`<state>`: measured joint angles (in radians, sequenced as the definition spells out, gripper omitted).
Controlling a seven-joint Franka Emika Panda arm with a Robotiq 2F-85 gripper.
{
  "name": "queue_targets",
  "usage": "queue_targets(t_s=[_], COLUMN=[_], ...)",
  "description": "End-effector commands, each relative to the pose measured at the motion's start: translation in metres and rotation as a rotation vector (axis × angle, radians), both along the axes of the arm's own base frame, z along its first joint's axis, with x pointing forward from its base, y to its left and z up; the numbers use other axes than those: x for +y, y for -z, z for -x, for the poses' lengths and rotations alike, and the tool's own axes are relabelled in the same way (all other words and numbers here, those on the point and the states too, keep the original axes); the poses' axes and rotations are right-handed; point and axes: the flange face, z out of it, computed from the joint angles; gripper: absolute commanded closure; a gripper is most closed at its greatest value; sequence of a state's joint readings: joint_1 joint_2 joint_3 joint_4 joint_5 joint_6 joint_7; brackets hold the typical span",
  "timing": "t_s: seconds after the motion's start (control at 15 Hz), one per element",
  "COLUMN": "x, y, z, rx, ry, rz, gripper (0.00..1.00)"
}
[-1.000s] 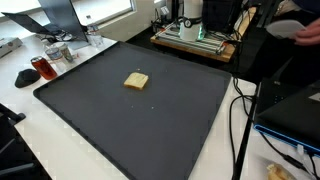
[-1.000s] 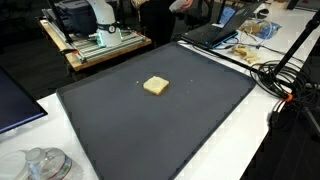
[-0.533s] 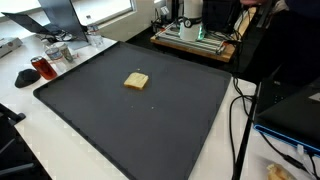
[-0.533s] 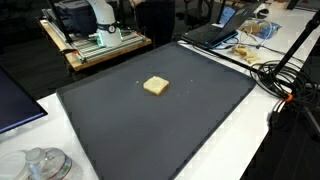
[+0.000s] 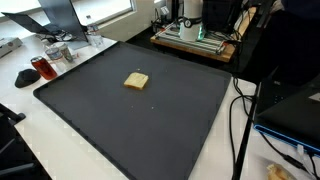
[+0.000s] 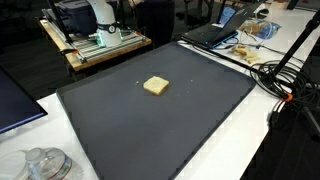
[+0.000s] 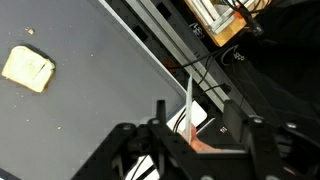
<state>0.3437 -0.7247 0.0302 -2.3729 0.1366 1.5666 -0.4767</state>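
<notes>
In the wrist view my gripper (image 7: 196, 108) comes in from the bottom edge, past the black mat's (image 7: 90, 100) border. Its two dark fingers (image 7: 232, 112) stand apart. A thin white plate-like thing (image 7: 189, 95), seen edge-on, stands upright between them, with a gap on each side and something pinkish-orange below it. A slice of toast (image 7: 28, 68) lies far to the left on the mat. It is also in both exterior views, where the toast (image 5: 136, 81) (image 6: 155, 86) lies alone on the black mat (image 5: 150, 125) (image 6: 150, 125). Neither exterior view shows the gripper.
A wooden cart (image 5: 195, 40) (image 6: 100, 45) with equipment stands behind the mat. Cables (image 5: 240, 120) (image 6: 285, 75) run along one side, beside a laptop (image 6: 215, 33). Plastic cups, a bottle and a red can (image 5: 41, 67) sit off the mat's corner.
A hand with a white plate, seen at the exterior views' top edge a second ago, has left those views. The toast has not moved.
</notes>
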Motion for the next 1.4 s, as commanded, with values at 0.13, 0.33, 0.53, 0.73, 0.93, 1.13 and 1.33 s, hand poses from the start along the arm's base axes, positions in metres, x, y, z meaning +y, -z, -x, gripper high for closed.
queue_targets(t_s=[0.13,0.33,0.53,0.73,0.93,1.13,1.33], x=[-0.020,-0.020,-0.020,-0.019,-0.019,-0.022,-0.024], y=[-0.003,-0.002,-0.002,-0.002,-0.001,-0.002,-0.002], z=[-0.009,-0.010,-0.011,-0.012,-0.013,-0.016,-0.018], rx=[0.040,0.040,0.041,0.044,0.040,0.023,0.026], ry=[-0.017,-0.019,-0.016,-0.014,-0.007,0.015,0.020], rz=[-0.036,-0.039,-0.036,-0.034,-0.032,-0.020,-0.023], gripper=[0.79,0.94,0.99,0.96,0.97,0.97,0.98])
